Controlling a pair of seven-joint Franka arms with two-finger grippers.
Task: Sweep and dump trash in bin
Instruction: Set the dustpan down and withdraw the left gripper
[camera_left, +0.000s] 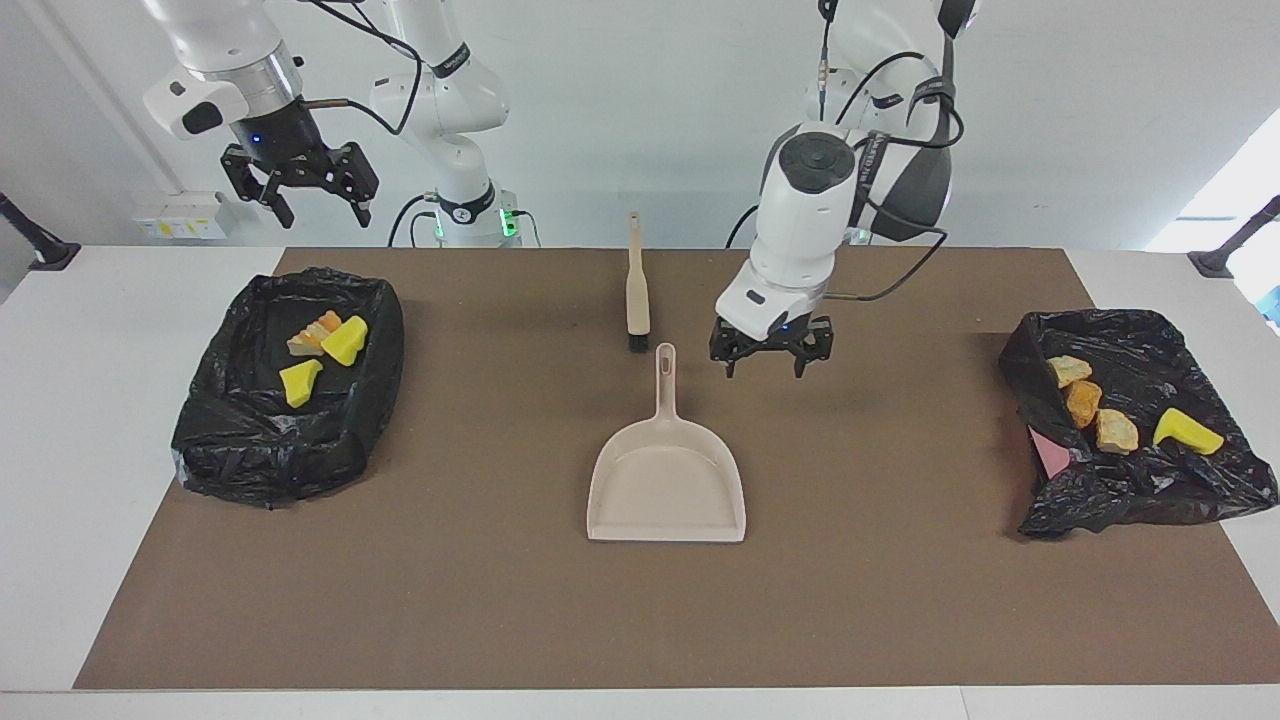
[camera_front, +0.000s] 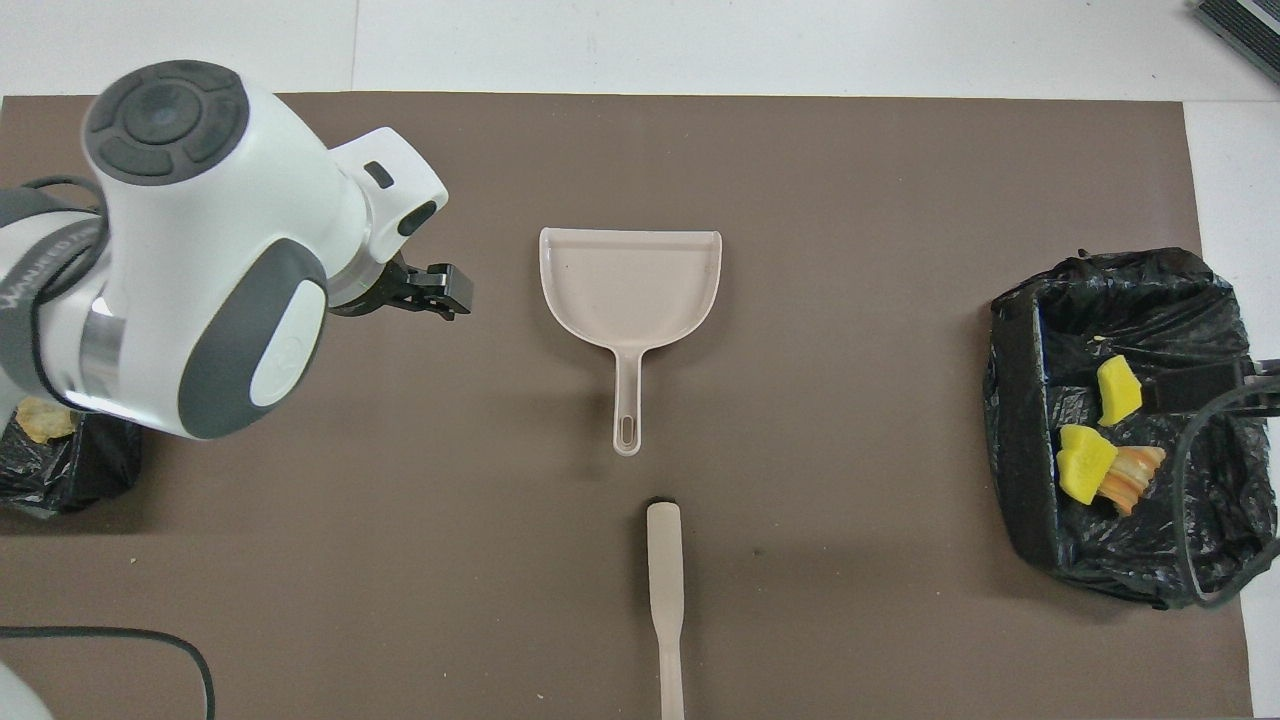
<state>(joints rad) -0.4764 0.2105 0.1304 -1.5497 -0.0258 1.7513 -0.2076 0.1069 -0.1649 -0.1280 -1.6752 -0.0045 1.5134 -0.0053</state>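
A: Take the facing view first. What could go wrong from here?

B: The left end effector (camera_left: 765, 361) hangs over bare mat just beside the dustpan (camera_left: 667, 487) handle, fingers apart, holding nothing. The right end effector (camera_left: 305, 190) waits in the air above the edge of the worktop (camera_left: 60, 400) at the right arm's end, also spread and empty. The brush (camera_left: 635, 290) lies nearer the robots than the dustpan, in line with its handle. A careless low pass by the left arm could knock the dustpan or brush askew.

A: And the containers?

B: Three trash pieces (camera_left: 325, 350) sit in the black-lined bin (camera_left: 290, 385) toward the right arm's end. Four more trash pieces (camera_left: 1115, 415) lie on the slumped black bag (camera_left: 1135, 420) toward the left arm's end. That bag sags with a low rim, so a nudge might spill them. The dustpan looks empty.

A: The overhead view?

B: The left arm hides most of the slumped bag (camera_front: 60, 465); only one piece shows. The lined bin (camera_front: 1120, 420) shows its yellow and striped pieces (camera_front: 1105, 455). The dustpan (camera_front: 630, 290) is bare, and the brush (camera_front: 665, 590) lies clear of it. No trash shows on the mat, so the sweeping looks finished.
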